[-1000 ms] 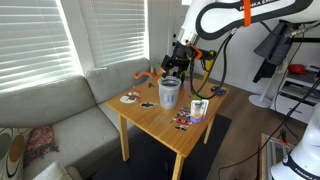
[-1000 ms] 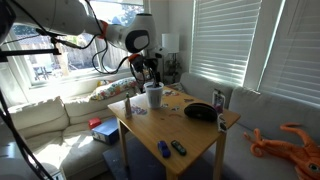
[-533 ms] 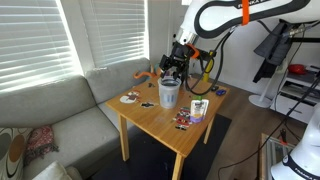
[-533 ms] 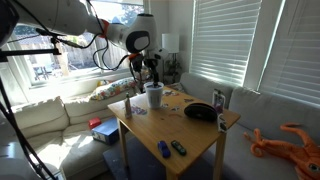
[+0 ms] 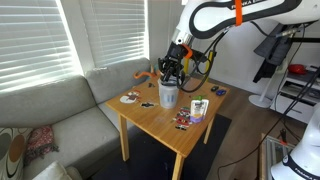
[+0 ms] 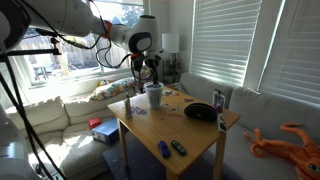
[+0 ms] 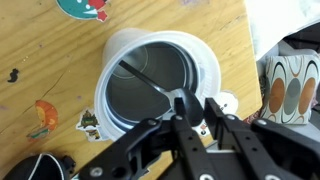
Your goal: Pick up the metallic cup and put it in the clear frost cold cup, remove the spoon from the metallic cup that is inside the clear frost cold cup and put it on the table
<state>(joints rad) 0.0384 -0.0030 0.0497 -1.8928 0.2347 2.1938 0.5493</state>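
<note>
Fingers [image 7: 197,106] at the nested cups' rim.
They straddle the spoon [image 7: 150,80] end, whether clenched I cannot tell; the metallic cup [image 7: 140,105] sits inside the clear frost cold cup [image 7: 105,80], with bare worktop [image 7: 40,55] beyond.

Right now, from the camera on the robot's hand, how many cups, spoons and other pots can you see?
Cups: 2, the clear frost cold cup and the metallic cup inside it
Spoons: 1, the spoon in the metallic cup
Printed containers: 0
Total: 3
</note>
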